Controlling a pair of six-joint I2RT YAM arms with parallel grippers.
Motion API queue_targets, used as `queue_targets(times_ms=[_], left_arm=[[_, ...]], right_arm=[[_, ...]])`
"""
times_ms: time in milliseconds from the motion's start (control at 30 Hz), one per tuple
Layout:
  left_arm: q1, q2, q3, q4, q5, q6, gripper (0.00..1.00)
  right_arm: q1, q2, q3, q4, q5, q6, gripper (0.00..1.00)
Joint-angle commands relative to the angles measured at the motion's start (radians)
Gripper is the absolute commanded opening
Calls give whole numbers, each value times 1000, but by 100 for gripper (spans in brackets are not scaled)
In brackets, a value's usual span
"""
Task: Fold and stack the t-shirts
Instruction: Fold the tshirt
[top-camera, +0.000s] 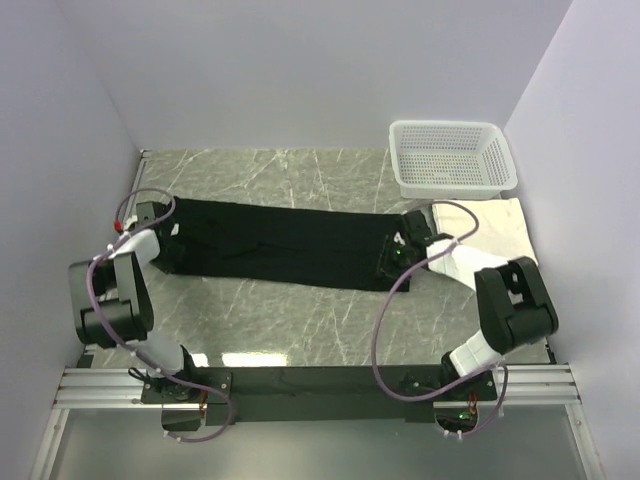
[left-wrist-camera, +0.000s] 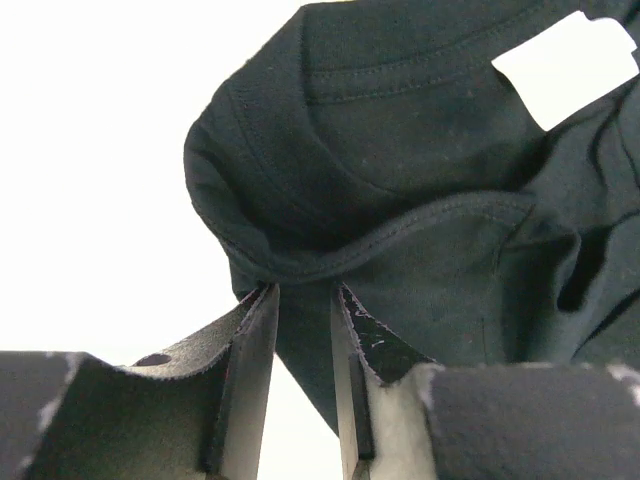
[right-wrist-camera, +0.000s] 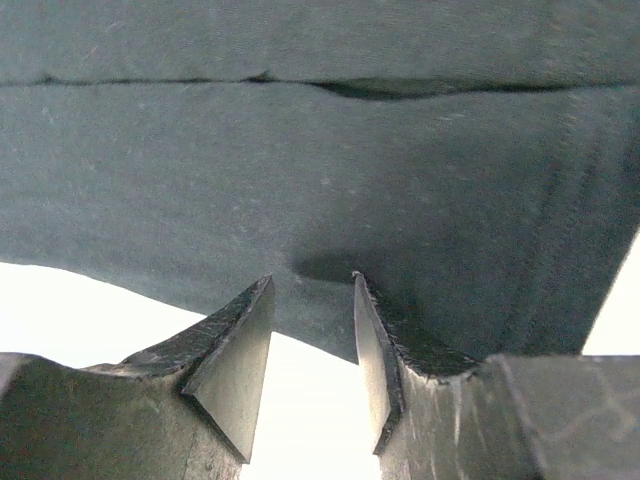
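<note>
tabletop (top-camera: 300, 320), black tee (top-camera: 280, 245) under left gripper (left-wrist-camera: 305, 290)

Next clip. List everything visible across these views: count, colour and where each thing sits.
black t-shirt: one, black, stretched in a long band across the middle of the table, a gripper at each end
cream-white t-shirt: one, cream-white, lying at the right edge, just nearer than the basket, partly under the right arm
label: one, white, at the black t-shirt's collar
mesh basket: one, white, far right corner
table: one, grey marble pattern
left gripper: one, black, partly open at the collar end of the black t-shirt
right gripper: one, black, partly open at the shirt's other end
</note>
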Motion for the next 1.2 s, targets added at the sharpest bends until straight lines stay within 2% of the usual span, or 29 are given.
queue_targets(times_ms=[0,200,300,433,500,633,767,933,1167], left_arm=[[14,-83,-102,-103,-10,-7,34],[23,-293,-202,-167,-9,1,35],[21,-407,-215,-178,20,18,46],[11,-527,-182,-155,85,53,77],[-3,-554,-160,-144,125,64,80],[-78,-538,-116,-104,215,18,73],[-181,-486,-129,-45,272,-72,73],[-276,-397,-139,18,251,-122,65],[-321,-288,-130,25,226,-145,64]], right_arm=[[-42,-58,-113,-220,20,2,47],[-94,-218,-159,-339,62,-31,48],[-94,-325,-142,-355,95,-60,48],[-32,-430,-35,-335,146,-109,48],[25,-458,-11,-287,169,-126,48],[76,-432,23,-211,137,-118,47],[116,-380,31,-166,105,-103,47],[148,-360,14,-123,74,-103,47],[151,-379,-15,-126,82,-104,47]])
